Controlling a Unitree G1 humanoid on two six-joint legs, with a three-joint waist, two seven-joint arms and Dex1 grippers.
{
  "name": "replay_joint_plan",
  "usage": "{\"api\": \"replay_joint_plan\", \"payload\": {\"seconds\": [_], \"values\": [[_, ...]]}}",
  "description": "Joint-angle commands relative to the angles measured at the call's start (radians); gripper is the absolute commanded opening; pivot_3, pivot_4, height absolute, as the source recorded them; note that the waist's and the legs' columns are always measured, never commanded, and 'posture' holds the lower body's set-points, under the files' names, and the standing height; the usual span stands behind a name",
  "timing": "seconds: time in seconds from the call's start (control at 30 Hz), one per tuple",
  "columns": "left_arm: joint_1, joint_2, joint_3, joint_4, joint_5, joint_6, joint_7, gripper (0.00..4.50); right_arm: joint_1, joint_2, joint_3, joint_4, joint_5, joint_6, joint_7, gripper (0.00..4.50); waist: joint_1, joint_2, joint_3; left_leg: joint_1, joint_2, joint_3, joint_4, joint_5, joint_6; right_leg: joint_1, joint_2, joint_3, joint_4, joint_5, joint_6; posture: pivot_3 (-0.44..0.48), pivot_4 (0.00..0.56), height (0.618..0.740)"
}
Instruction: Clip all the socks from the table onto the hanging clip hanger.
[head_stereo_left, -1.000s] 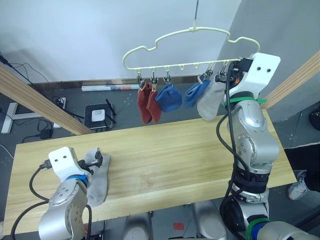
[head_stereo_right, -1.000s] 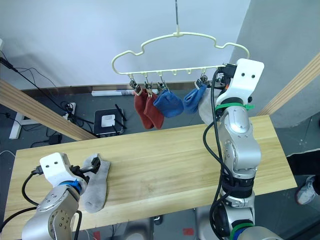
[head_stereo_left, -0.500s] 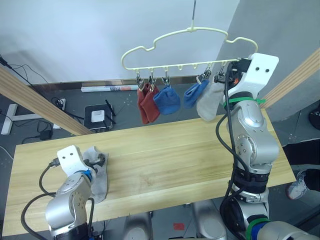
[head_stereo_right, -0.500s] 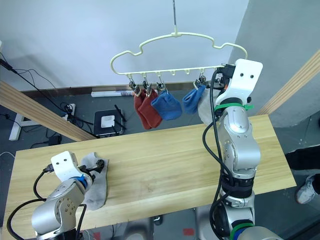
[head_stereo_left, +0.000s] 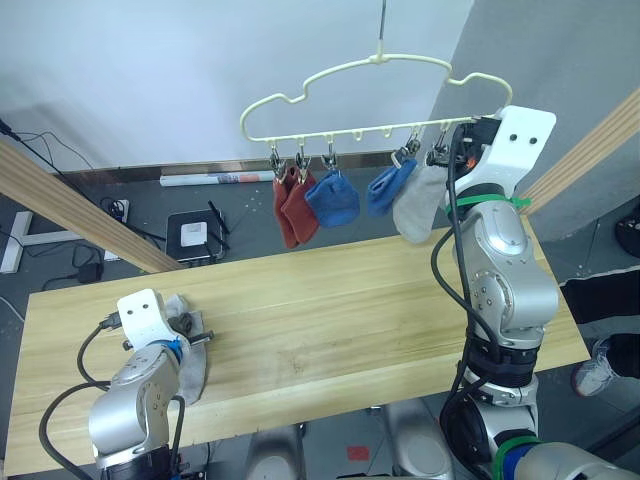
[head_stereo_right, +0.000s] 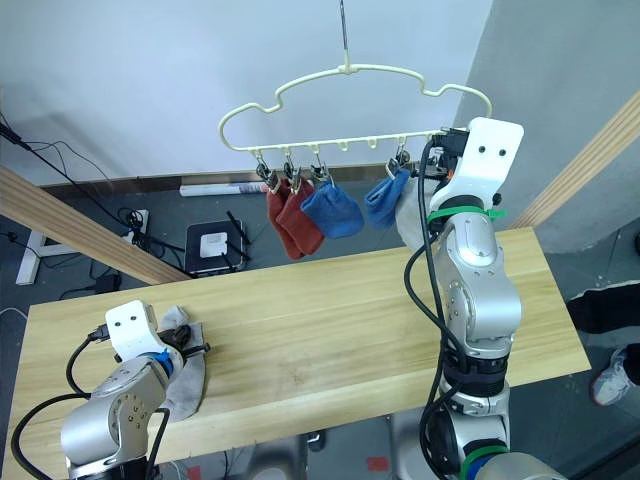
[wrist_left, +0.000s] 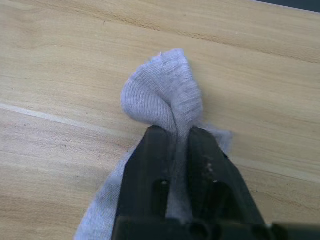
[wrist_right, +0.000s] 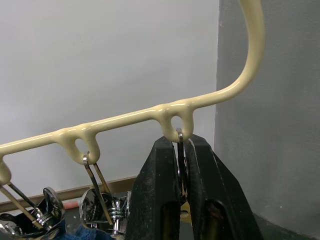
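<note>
No legible text or markings

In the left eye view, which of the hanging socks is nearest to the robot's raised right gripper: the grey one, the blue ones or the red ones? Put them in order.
From the right gripper, on the clip hanger's last clip:
1. Grey sock, beside the gripper.
2. Blue sock, next clip along.
3. Second blue sock, mid-bar.
4. Two red socks, at the far end; too close together to rank.

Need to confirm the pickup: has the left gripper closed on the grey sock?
Yes, the left gripper pinches a raised fold of the grey sock on the table.
</note>
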Motion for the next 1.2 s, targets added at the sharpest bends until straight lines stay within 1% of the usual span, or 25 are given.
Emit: {"api": "replay_joint_plan", "payload": {"seconds": [0.03, 0.07, 0.13, 0.23, 0.27, 0.33, 0.4, 0.5, 0.57, 0.63, 0.73, 0.9, 0.97, 1.13, 1.2], "values": [[0.051, 0.041, -0.066, 0.033, 0.006, -0.033, -0.079, 0.11, 0.0, -0.006, 0.006, -0.048, 0.003, -0.008, 0.006, 0.0, 0.001, 0.0, 0.0, 0.0, 0.0, 0.0, 0.0, 0.0, 0.0, 0.0, 0.0, 0.0, 0.0, 0.0, 0.0, -0.158, 0.421, 0.74], [0.053, 0.055, -0.086, 0.031, 0.007, -0.053, -0.101, 0.09, 0.0, -0.007, 0.006, -0.048, 0.003, -0.008, 0.006, 0.0, 0.001, 0.0, 0.0, 0.0, 0.0, 0.0, 0.0, 0.0, 0.0, 0.0, 0.0, 0.0, 0.0, 0.0, 0.0, -0.158, 0.421, 0.74], [0.05, 0.107, -0.166, 0.025, 0.023, -0.146, -0.184, 0.08, 0.0, -0.008, 0.006, -0.047, 0.004, -0.009, 0.005, 0.0, 0.002, 0.0, 0.0, 0.0, 0.0, 0.0, 0.0, 0.0, 0.0, 0.0, 0.0, 0.0, 0.0, 0.0, 0.0, -0.158, 0.422, 0.74], [-0.012, 0.186, -0.331, 0.019, 0.049, -0.359, -0.371, 0.07, -0.002, -0.013, 0.006, -0.044, 0.003, -0.008, 0.005, 0.0, 0.012, 0.001, 0.001, -0.001, -0.001, -0.001, 0.0, 0.0, 0.0, -0.001, -0.001, -0.001, -0.001, 0.0, 0.0, -0.158, 0.42, 0.74], [-0.03, 0.199, -0.363, 0.027, 0.053, -0.41, -0.411, 0.06, -0.002, -0.014, 0.006, -0.042, 0.002, -0.008, 0.005, 0.0, 0.015, 0.001, 0.001, -0.002, -0.001, -0.001, 0.0, 0.0, 0.0, -0.001, -0.002, -0.001, -0.002, 0.0, 0.0, -0.161, 0.418, 0.74], [-0.091, 0.21, -0.411, 0.06, 0.059, -0.494, -0.471, 0.05, -0.005, -0.018, 0.005, -0.043, 0.0, -0.003, 0.004, 0.0, 0.015, 0.001, 0.001, -0.003, -0.001, 0.0, 0.0, 0.0, 0.0, -0.001, -0.002, -0.001, -0.005, 0.0, 0.0, -0.164, 0.417, 0.74], [-0.192, 0.208, -0.474, 0.107, 0.057, -0.61, -0.567, 0.04, -0.01, -0.025, 0.004, -0.053, -0.001, 0.011, 0.004, 0.0, 0.013, 0.001, 0.001, -0.003, -0.001, 0.001, 0.0, 0.0, 0.0, -0.001, -0.003, -0.001, -0.005, 0.003, -0.005, -0.172, 0.415, 0.74], [-0.284, 0.203, -0.544, 0.168, 0.071, -0.741, -0.667, 0.03, -0.012, -0.031, 0.001, -0.064, -0.001, 0.029, 0.002, 0.0, 0.007, 0.001, 0.0, -0.005, -0.001, 0.0, -0.001, 0.0, 0.0, -0.002, -0.002, -0.001, -0.005, 0.003, -0.005, -0.176, 0.415, 0.74], [-0.345, 0.182, -0.597, 0.2, 0.074, -0.831, -0.735, 0.02, -0.013, -0.034, -0.003, -0.076, 0.0, 0.046, -0.001, 0.0, 0.002, 0.001, 0.0, -0.005, -0.001, 0.001, -0.003, 0.0, 0.0, -0.003, -0.002, -0.001, -0.005, 0.003, -0.005, -0.188, 0.414, 0.74], [-0.39, 0.155, -0.634, 0.229, 0.073, -0.894, -0.778, 0.01, -0.017, -0.037, -0.006, -0.085, 0.0, 0.061, -0.003, 0.0, 0.003, 0.001, 0.0, -0.005, -0.001, 0.001, -0.004, 0.0, 0.0, -0.003, -0.002, -0.001, -0.005, 0.003, -0.005, -0.188, 0.414, 0.74], [-0.443, 0.11, -0.668, 0.265, 0.063, -0.954, -0.826, 0.01, -0.025, -0.041, -0.011, -0.095, 0.0, 0.078, -0.004, 0.0, 0.002, 0.001, 0.0, -0.005, -0.001, 0.001, -0.005, 0.0, 0.0, -0.003, -0.002, -0.001, -0.006, 0.003, -0.005, -0.205, 0.412, 0.74], [-0.534, -0.033, -0.706, 0.331, 0.045, -0.94, -0.812, 0.0, -0.028, -0.044, -0.014, -0.1, -0.002, 0.091, -0.005, 0.0, 0.003, 0.001, 0.0, -0.006, -0.002, 0.0, -0.003, 0.0, 0.0, -0.003, -0.002, -0.002, -0.006, 0.003, -0.005, -0.207, 0.41, 0.74], [-0.55, -0.072, -0.708, 0.351, 0.043, -0.931, -0.803, 0.0, -0.029, -0.044, -0.014, -0.101, -0.002, 0.093, -0.005, 0.0, 0.002, 0.001, 0.0, -0.008, -0.002, -0.001, -0.001, -0.001, 0.001, -0.003, -0.001, -0.002, -0.006, 0.003, -0.004, -0.207, 0.41, 0.74], [-0.595, -0.175, -0.746, 0.426, 0.072, -0.93, -0.77, 0.0, -0.037, -0.045, -0.015, -0.099, -0.004, 0.096, -0.007, 0.0, 0.001, 0.0, 0.0, -0.009, -0.002, -0.001, 0.0, -0.001, 0.001, -0.003, 0.0, -0.003, -0.006, 0.003, -0.004, -0.218, 0.407, 0.74], [-0.616, -0.223, -0.753, 0.483, 0.098, -0.938, -0.724, 0.0, -0.037, -0.044, -0.015, -0.098, -0.004, 0.096, -0.007, 0.0, 0.001, 0.0, 0.0, -0.009, -0.002, -0.001, 0.0, -0.001, 0.001, -0.003, 0.001, -0.003, -0.006, 0.003, -0.004, -0.218, 0.407, 0.74]]}}
